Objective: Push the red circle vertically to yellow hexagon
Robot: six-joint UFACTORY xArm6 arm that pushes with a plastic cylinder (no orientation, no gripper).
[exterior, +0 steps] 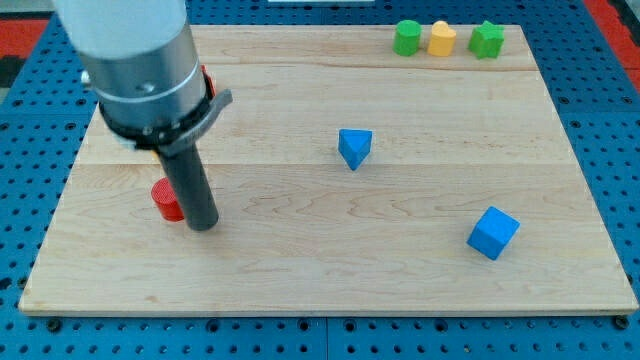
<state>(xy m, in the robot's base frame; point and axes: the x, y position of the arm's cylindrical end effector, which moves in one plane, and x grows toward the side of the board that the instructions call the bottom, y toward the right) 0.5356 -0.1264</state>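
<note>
The red circle (pixel 165 199) lies on the wooden board near the view's left, partly hidden by my rod. My tip (pixel 203 226) rests on the board just right of and slightly below the red circle, touching or almost touching it. A yellow heart (pixel 442 39) stands at the view's top right, between a green block (pixel 407 38) on its left and a green star-like block (pixel 487 40) on its right. Another red block (pixel 206 82) peeks out from behind the arm's body at upper left.
A blue triangle (pixel 354 148) lies near the board's middle. A blue cube (pixel 493 233) lies at lower right. The wooden board (pixel 330 270) rests on a blue pegboard (pixel 600 150). The arm's grey body covers the upper left corner.
</note>
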